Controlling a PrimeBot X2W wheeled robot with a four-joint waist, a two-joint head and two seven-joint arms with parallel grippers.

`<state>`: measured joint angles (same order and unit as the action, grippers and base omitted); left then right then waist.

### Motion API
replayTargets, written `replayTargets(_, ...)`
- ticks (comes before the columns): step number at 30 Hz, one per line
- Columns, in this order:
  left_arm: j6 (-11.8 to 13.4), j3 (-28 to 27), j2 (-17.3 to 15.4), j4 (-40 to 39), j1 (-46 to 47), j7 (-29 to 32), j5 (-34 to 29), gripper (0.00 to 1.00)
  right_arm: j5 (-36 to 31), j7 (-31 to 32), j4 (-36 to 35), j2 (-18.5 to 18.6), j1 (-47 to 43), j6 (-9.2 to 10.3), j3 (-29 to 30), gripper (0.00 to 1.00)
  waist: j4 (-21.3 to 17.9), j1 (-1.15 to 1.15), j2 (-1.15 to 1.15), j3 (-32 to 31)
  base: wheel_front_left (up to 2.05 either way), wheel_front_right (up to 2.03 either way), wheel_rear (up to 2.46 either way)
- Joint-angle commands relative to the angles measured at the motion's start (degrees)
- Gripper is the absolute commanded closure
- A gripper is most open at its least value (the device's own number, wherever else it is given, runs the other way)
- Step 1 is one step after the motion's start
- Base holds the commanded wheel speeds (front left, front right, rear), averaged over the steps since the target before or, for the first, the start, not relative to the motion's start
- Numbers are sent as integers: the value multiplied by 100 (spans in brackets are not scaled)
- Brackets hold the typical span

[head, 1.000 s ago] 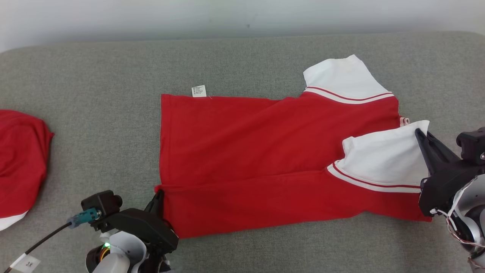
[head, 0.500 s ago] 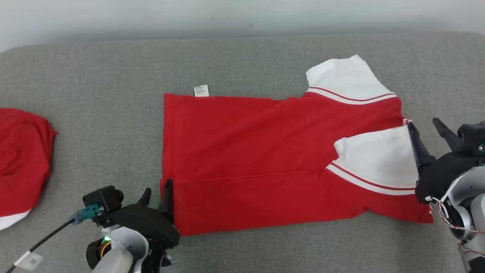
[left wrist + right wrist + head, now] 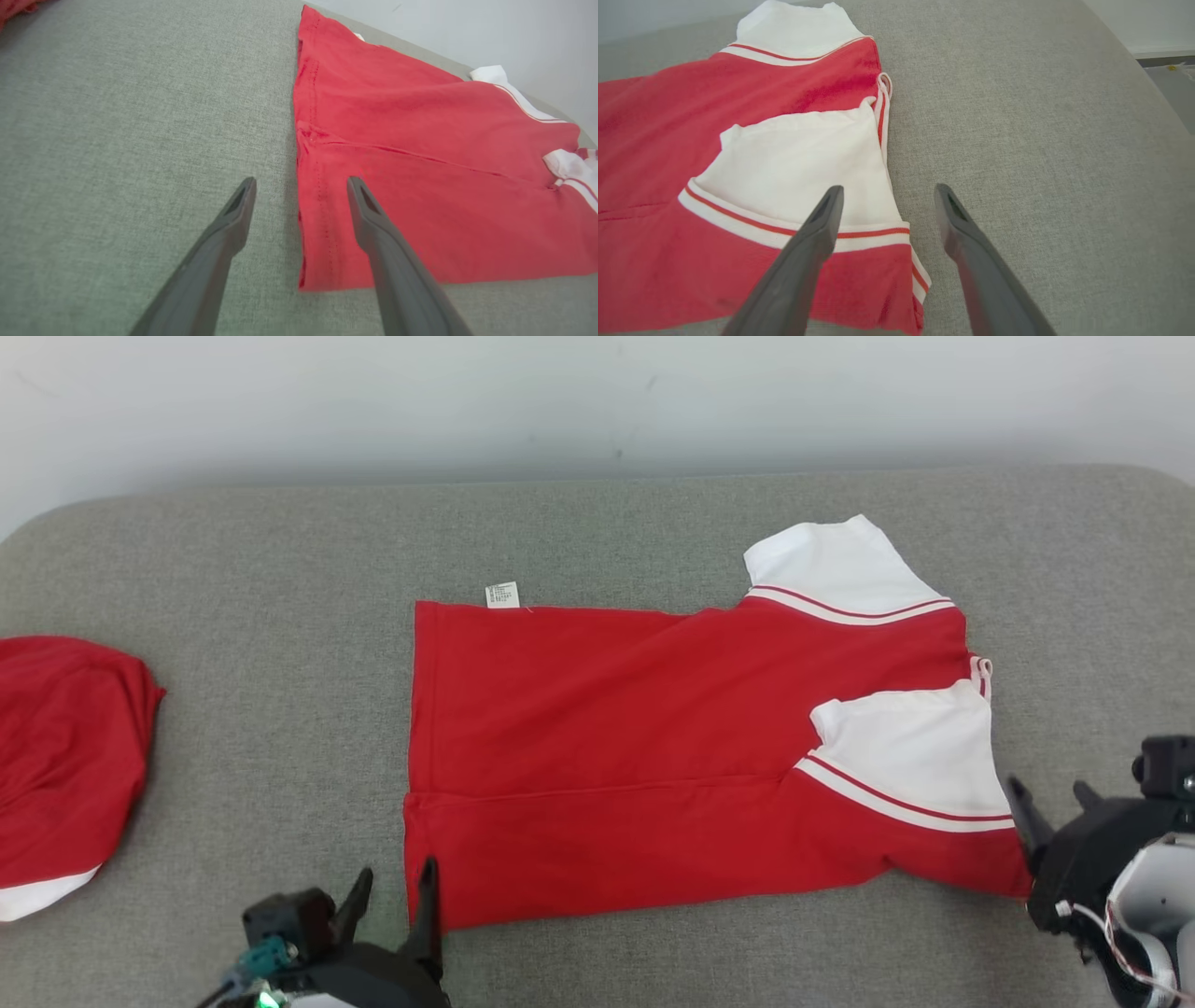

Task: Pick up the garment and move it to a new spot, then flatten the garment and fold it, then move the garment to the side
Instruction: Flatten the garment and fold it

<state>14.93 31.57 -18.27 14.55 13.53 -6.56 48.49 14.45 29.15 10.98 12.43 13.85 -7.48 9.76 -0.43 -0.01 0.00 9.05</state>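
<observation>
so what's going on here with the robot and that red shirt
A two-armed robot is partway through folding a red and white shirt laid flat on a grey padded surface. The shirt's near long edge is folded over onto the body, with one white sleeve lying on top. The left gripper is at the hem corner and the right gripper at the shoulder end, both open and holding nothing. A second red garment lies off to the left.

Black, tapered fingers (image 3: 373,233) on left end effector (image 3: 398,868) and right end effector (image 3: 1046,785) (teal plug (image 3: 266,955) left, wires (image 3: 1116,943) right).
</observation>
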Motion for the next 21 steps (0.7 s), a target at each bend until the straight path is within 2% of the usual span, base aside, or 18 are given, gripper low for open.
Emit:
replayTargets(1, 66, 63, -18, -24, -94, -27, -108, 0, -56, 144, -90, -96, -158, -4, 70, 0, -14, 1, 0, -20, 0, 0, 0)
replayTargets(6, 251, 294, -23, 133, -149, 99, -320, 0, -317, 649, -299, -286, -469, -4, 372, 0, -28, 1, 0, -12, 0, 0, 0)
replayTargets(12, 349, 345, 71, 369, 65, 177, -361, 0, -495, 839, -184, -530, -445, -4, 570, 0, -42, 1, 0, 73, 0, 0, 0)
replayTargets(21, 274, 436, 169, 656, 328, 432, -269, 0, -629, 883, 238, -674, -192, -4, 677, 0, -30, 1, 0, 203, 0, 0, 0)
